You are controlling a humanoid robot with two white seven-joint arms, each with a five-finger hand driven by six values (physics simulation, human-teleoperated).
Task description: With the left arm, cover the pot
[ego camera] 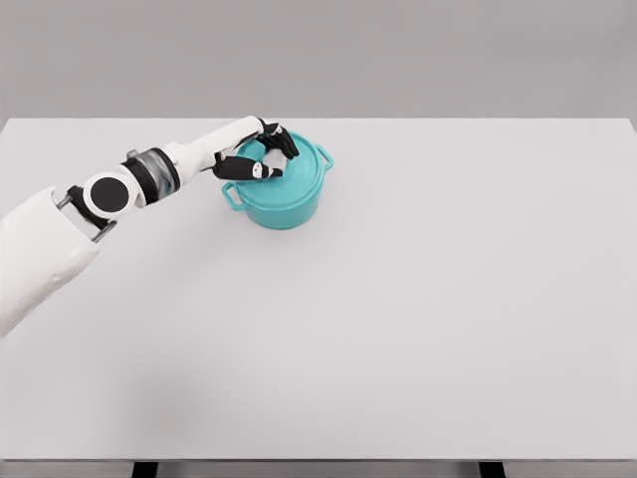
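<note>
A teal pot [282, 200] with two side handles stands on the white table [418, 299], left of the middle and toward the far edge. Its teal lid [303, 160] lies flat on the pot's rim. My left hand [261, 155] reaches in from the left and sits on top of the lid, its dark fingers [282, 141] curled around the lid's middle, where the knob is hidden. The left half of the lid is covered by the hand. The right arm does not show.
Apart from the pot, only the table's wide white top shows, with its front edge at the bottom of the picture. A plain grey wall stands behind it.
</note>
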